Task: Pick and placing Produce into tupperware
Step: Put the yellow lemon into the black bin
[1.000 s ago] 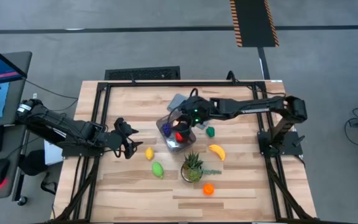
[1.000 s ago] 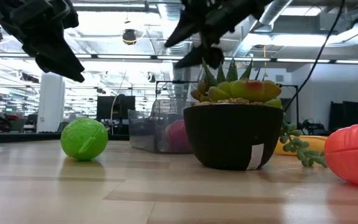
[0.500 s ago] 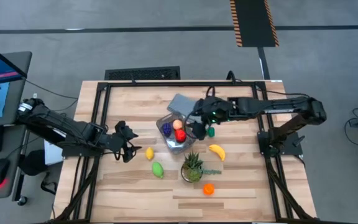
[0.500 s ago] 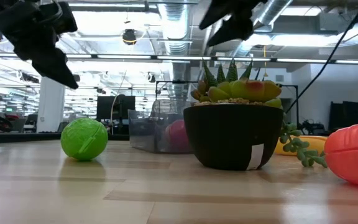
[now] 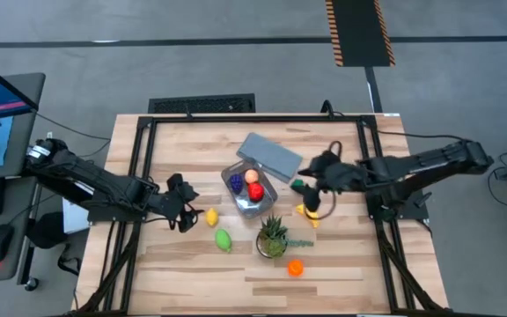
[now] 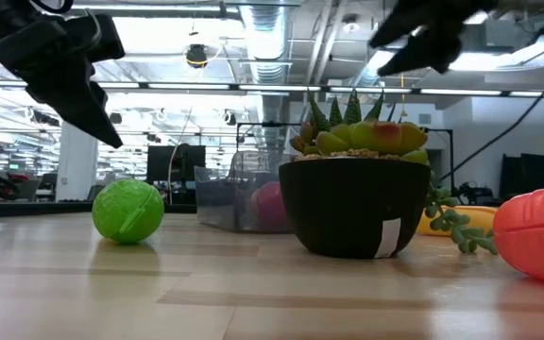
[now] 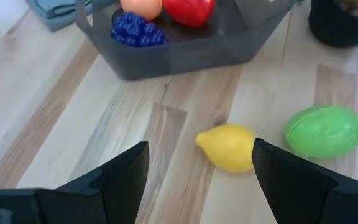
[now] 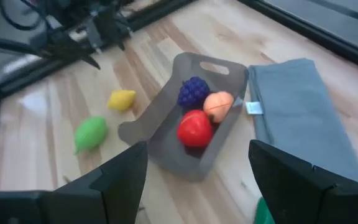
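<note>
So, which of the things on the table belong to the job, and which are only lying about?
Belong to the job:
- tupperware, holding purple grapes, a red fruit and a peach-coloured fruit
- yellow lemon
- green lime
- banana
- orange fruit
- small green piece

Only lying about:
- potted plant
- grey-blue cloth

Count, from the high view:
- Tub (image 5: 238,169): one, clear. Holds three pieces: purple grapes (image 5: 236,182), one peach-orange fruit (image 5: 251,175), one red fruit (image 5: 256,190).
- Loose produce on the table (image 5: 192,141): five. One lemon (image 5: 210,217), one lime-green fruit (image 5: 224,239), one banana (image 5: 308,214), one small dark green piece (image 5: 296,186), one orange fruit (image 5: 296,268).
- Produce total: eight.
- Grey-blue cloth (image 5: 271,157): one.
- Potted plant (image 5: 272,236): one.
- Robot arms: two.
</note>
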You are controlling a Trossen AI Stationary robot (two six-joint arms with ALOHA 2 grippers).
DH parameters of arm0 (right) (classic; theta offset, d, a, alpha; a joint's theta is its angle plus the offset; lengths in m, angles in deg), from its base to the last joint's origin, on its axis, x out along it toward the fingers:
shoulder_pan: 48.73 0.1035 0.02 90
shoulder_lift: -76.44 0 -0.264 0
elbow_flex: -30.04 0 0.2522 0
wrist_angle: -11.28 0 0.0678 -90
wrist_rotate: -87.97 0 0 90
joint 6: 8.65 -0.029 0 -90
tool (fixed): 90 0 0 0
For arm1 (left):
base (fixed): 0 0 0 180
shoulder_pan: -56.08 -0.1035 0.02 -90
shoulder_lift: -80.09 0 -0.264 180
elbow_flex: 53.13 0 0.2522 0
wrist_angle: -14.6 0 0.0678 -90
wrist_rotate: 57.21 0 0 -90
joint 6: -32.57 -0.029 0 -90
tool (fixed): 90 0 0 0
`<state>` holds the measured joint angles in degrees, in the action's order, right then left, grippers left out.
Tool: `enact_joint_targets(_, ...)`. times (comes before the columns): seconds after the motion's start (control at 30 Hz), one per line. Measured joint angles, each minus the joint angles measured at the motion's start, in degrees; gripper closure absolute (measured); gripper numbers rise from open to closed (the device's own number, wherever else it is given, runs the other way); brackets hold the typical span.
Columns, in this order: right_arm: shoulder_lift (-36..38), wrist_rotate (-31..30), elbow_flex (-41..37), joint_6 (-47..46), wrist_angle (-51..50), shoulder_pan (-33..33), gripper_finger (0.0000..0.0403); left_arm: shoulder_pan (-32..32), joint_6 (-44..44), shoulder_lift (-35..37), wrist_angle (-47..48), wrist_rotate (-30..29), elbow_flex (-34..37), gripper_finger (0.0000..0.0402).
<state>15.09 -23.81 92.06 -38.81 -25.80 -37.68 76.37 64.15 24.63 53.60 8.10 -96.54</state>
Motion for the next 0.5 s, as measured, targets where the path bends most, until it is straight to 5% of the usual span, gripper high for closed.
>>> enact_joint_targets(0.17,8.1,-6.0,-11.2,-3.2,11.5,7.1,0.0101,0.0,-2.1,-0.1,0.4,0.5,0.0,0.0129)
enact_joint_targets(0.5,16.6,-18.5,-26.8,-11.8,29.3,15.3,0.0101,0.0,-20.5,-0.5,0.0,4.1,0.0,0.0129)
